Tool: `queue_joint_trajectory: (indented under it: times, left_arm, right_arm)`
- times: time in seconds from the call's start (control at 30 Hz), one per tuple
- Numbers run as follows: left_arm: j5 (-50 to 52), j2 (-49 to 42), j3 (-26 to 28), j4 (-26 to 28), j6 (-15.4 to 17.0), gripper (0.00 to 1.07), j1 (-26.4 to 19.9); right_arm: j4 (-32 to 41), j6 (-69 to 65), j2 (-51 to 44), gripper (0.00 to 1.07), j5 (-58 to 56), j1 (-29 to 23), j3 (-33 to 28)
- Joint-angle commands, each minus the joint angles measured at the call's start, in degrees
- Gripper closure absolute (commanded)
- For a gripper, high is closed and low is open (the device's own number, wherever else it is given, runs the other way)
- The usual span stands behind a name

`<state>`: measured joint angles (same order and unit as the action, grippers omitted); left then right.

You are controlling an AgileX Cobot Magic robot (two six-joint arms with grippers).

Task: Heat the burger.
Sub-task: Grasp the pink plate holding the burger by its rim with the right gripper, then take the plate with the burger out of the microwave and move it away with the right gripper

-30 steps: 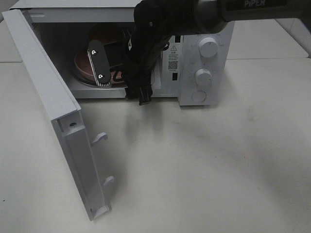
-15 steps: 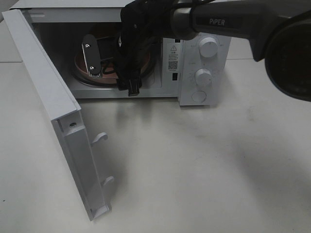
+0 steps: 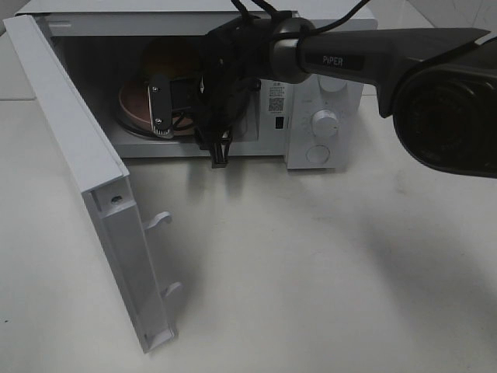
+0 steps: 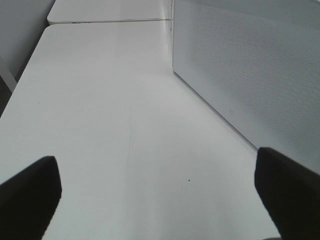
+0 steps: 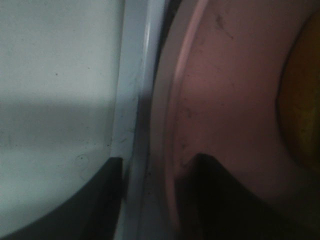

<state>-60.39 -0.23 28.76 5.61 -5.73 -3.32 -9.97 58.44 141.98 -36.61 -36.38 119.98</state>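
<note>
The burger (image 3: 166,53) sits inside the open microwave (image 3: 326,85) on a round pink plate (image 3: 133,105); only its golden bun shows. In the right wrist view the burger (image 5: 301,100) is a yellow-orange patch at the frame's edge. My right gripper (image 3: 174,113) reaches into the cavity at the plate's front edge. Its fingertips (image 5: 215,200) straddle the pink plate's rim (image 5: 172,125), standing apart, with a pale strip between one finger and the rim. My left gripper (image 4: 160,200) hangs open over the white table (image 4: 100,115), beside the microwave door's outer panel (image 4: 250,65).
The microwave door (image 3: 78,155) swings out to the left toward the table's front, with two latch hooks (image 3: 159,221) on its edge. Two knobs (image 3: 324,123) sit on the control panel. The right arm's dark body (image 3: 450,101) fills the upper right.
The right gripper's jaws have narrowed around the plate rim. Its visible finger went deeper into the cavity, then came back toward the plate's front. The left gripper has not moved.
</note>
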Motion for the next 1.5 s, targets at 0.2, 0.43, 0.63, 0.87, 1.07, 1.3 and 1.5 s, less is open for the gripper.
queue_joint_trajectory:
  times: [0.2,0.43,0.63,0.87,1.07,1.3,1.5]
  left_arm:
    - [0.9,-1.2,-0.2,-0.2,0.4,0.06,0.5]
    - [0.9,-1.2,-0.2,-0.2,0.4,0.06,0.5]
    - [0.9,-1.2,-0.2,-0.2,0.4,0.06,0.5]
    - [0.9,-1.2,-0.2,-0.2,0.4,0.06,0.5]
    - [0.9,-1.2,-0.2,-0.2,0.4,0.06,0.5]
    - [0.9,-1.2,-0.2,-0.2,0.4,0.06,0.5]
    - [0.9,-1.2,-0.2,-0.2,0.4,0.06,0.5]
  right_arm:
    - [-0.1,-0.7,-0.1,1.07,-1.8,0.2,0.5]
    - [0.6,-0.7,-0.8,1.07,-4.1,-0.6,0.4]
    - [0.5,-0.2,-1.7,1.07,-4.6,-1.8,-1.2]
    - [-0.5,2.0,-4.2,1.07,-3.2,-2.5,-5.0]
    - [-0.5,3.7,-8.4,1.07,2.8,-2.5,-10.5]
    - [-1.8,7.1,-14.0,1.07,12.5,-2.3,-20.6]
    - [-1.5,8.4,-17.4,1.07,18.9,-2.3,-27.3]
